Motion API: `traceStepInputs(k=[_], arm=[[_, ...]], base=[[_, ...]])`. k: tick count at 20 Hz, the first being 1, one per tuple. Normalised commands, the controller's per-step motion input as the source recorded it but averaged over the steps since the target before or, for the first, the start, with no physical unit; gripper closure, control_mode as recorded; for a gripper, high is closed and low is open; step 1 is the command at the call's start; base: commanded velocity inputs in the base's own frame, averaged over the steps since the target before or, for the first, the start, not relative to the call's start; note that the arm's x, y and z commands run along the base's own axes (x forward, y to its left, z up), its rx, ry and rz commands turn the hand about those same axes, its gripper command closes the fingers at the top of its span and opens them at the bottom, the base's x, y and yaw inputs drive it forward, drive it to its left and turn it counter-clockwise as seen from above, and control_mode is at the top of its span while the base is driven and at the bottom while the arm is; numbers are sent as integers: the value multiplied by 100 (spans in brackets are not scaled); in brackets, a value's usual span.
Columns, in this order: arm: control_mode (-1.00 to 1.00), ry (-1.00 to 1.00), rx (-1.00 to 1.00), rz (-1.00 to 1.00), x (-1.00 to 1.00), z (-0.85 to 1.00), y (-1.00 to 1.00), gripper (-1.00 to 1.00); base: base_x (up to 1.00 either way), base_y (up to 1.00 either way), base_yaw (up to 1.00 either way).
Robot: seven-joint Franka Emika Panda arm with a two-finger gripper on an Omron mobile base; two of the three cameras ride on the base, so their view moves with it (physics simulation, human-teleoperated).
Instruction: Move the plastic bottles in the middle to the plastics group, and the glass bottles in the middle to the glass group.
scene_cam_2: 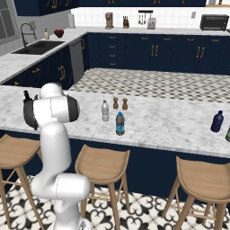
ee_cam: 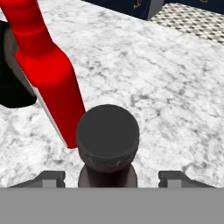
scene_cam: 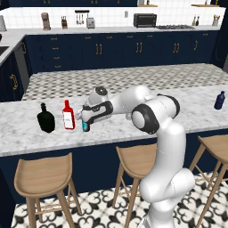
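The glass bottle (scene_cam: 85, 126), dark with a teal label, stands on the marble counter (scene_cam: 133, 129) just right of the red bottle (scene_cam: 68, 115) and the squat black bottle (scene_cam: 46, 118) of the glass group. My gripper (scene_cam: 84, 116) hangs over it. In the hand view its dark cap (ee_cam: 108, 133) sits between my fingertips (ee_cam: 52, 178), which stand clear of the neck on both sides, so the gripper (ee_cam: 112, 179) is open. The red bottle (ee_cam: 52, 74) leans close on the left. The clear plastic bottle (scene_cam_2: 105, 111) and the blue-labelled one (scene_cam_2: 120, 124) stand mid-counter. The navy plastics bottle (scene_cam_2: 217, 121) is far right.
Two small brown shakers (scene_cam_2: 120, 103) stand behind the plastic bottles. Wooden stools (scene_cam: 42, 176) line the counter's front edge. A sink (scene_cam_2: 40, 46) lies at the back left, and dark cabinets run along the far wall.
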Motion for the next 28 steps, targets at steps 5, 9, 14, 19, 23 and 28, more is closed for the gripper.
traceStepInputs(k=[5, 9, 14, 19, 23, 28], arm=[[-100, 0, 0, 0, 0, 0, 0, -100], [-100, -1, 0, 0, -16, 15, 0, -100], [-100, 0, 1, 0, -65, 58, -9, -100], [-100, 0, 3, -4, -57, 60, -49, -100], [-100, 0, 8, -12, -61, 54, -75, -100], [-100, 8, 2, -15, -35, 45, -91, -100]], base=[[0, 0, 0], [0, 0, 0], [0, 0, 0], [0, 0, 0], [0, 0, 0], [0, 0, 0]])
